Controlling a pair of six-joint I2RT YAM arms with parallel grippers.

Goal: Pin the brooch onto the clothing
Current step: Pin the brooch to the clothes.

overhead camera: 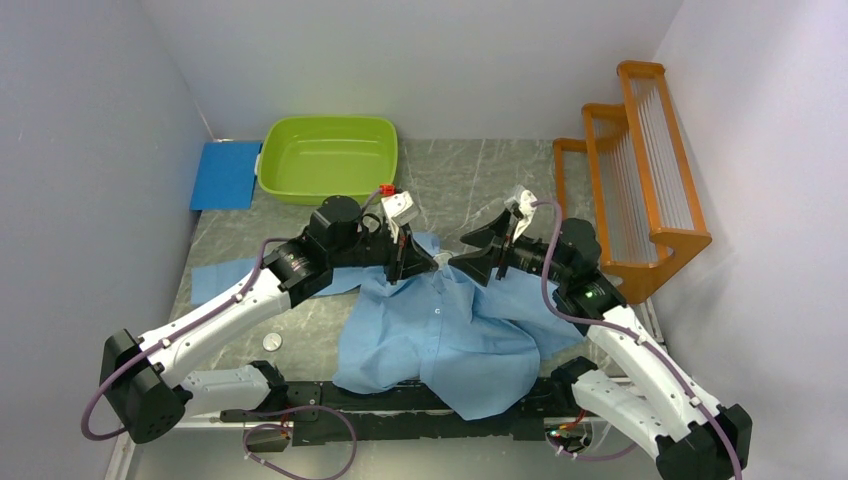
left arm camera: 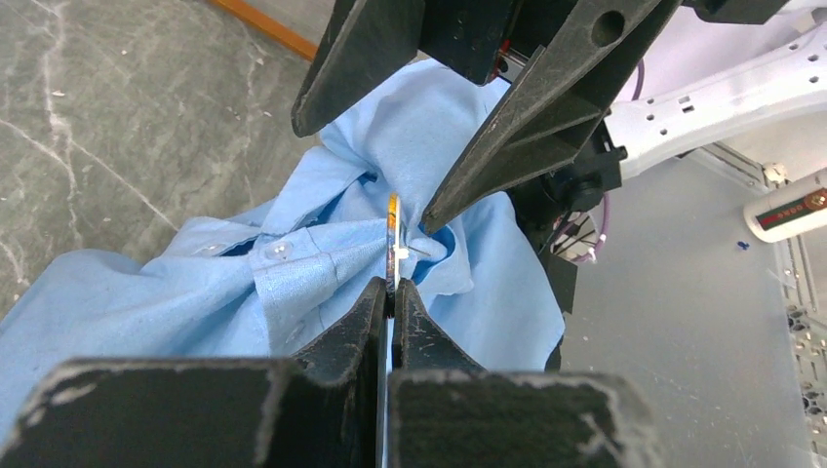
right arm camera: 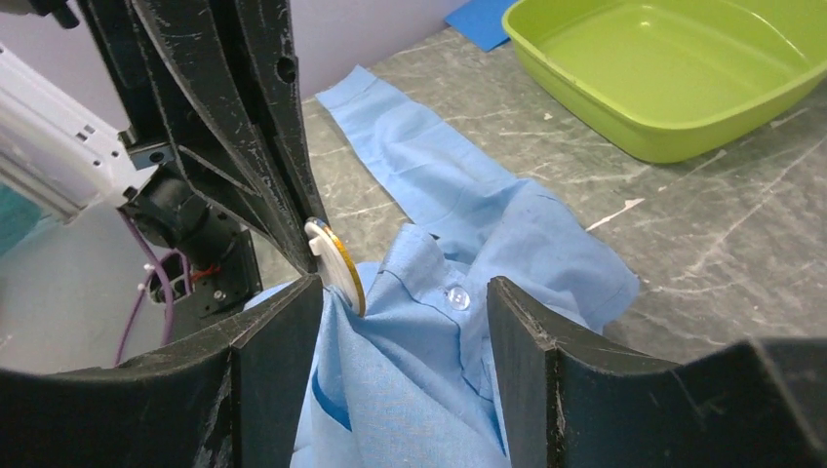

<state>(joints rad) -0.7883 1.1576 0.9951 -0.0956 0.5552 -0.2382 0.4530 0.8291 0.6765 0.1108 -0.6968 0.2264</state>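
Note:
The light blue shirt lies crumpled on the grey table between the arms. My left gripper is shut on the brooch, a thin round disc with a yellow rim, held edge-on against a raised fold by the collar. A thin pin sticks out of its back at the cloth. In the right wrist view the brooch rests against the fold. My right gripper is open, its jaws on either side of that bunched fold with a clear button. Both grippers meet over the collar, left and right.
A green tub stands at the back, a blue pad to its left. An orange rack stands at the right. A small round silver thing lies near the left arm. A sleeve stretches out to the left.

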